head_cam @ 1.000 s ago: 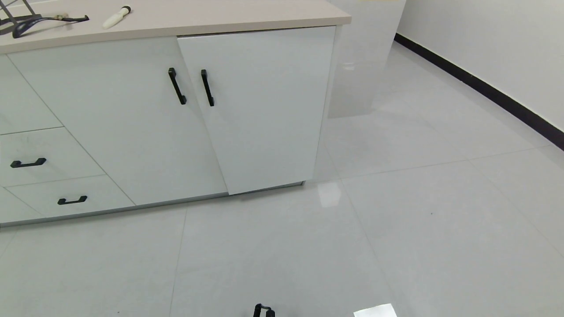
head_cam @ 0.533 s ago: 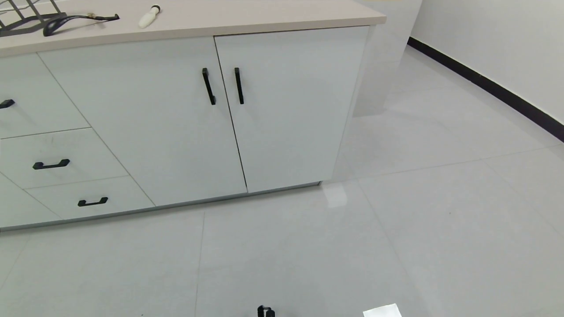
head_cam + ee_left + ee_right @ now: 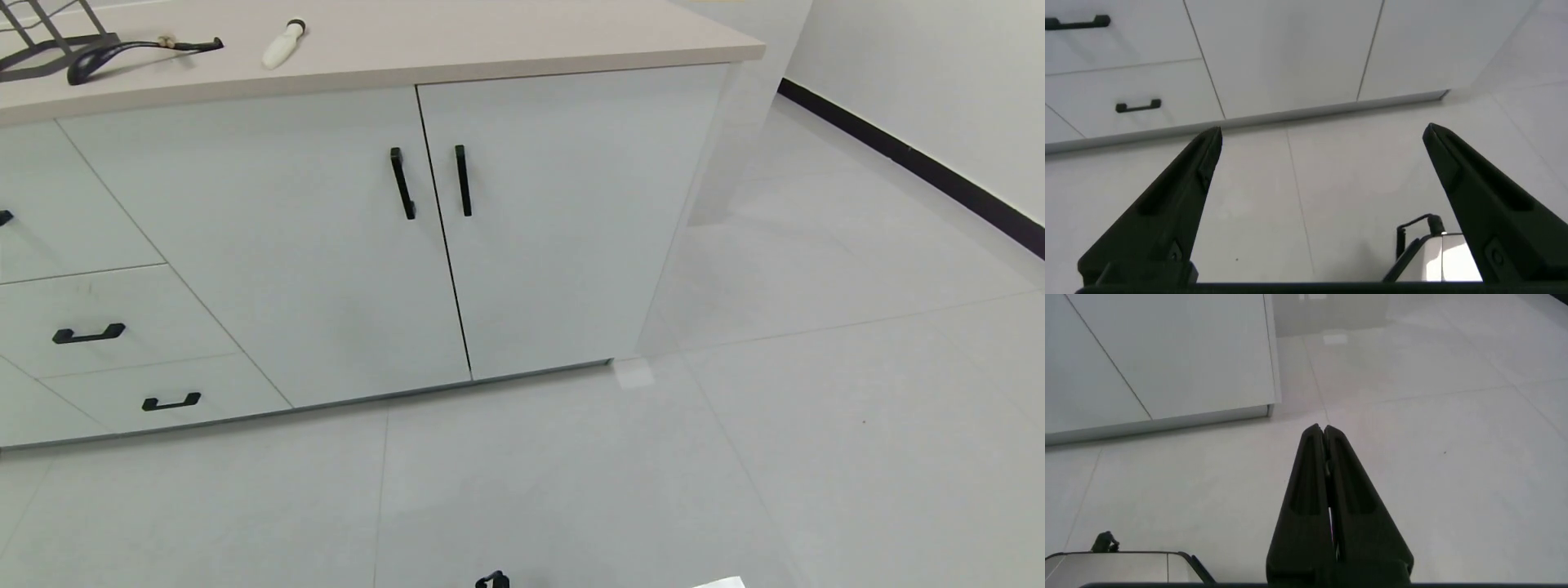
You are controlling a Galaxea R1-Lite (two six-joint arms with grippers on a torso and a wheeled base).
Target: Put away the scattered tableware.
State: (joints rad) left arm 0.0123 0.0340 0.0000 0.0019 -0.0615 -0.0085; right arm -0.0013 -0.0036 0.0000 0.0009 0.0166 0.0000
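Left gripper (image 3: 1323, 131): two matte black fingers (image 3: 1167, 212), each a long, flat-sided wedge, broad at the base and narrowing to a blunt tip. A shallow ridge runs along each finger's face, and a straight black bar spans the bases. Right gripper (image 3: 1324, 431): the same matte black, with fingers (image 3: 1308, 498) tapered alike. Their inner faces meet along a thin seam from the tip toward the base, where the body widens into a squared block.

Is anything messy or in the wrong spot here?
Two things lie loose on the countertop, not put away: a white-handled tool and a black long-handled utensil by the wire rack. The cupboard doors look shut and straight.
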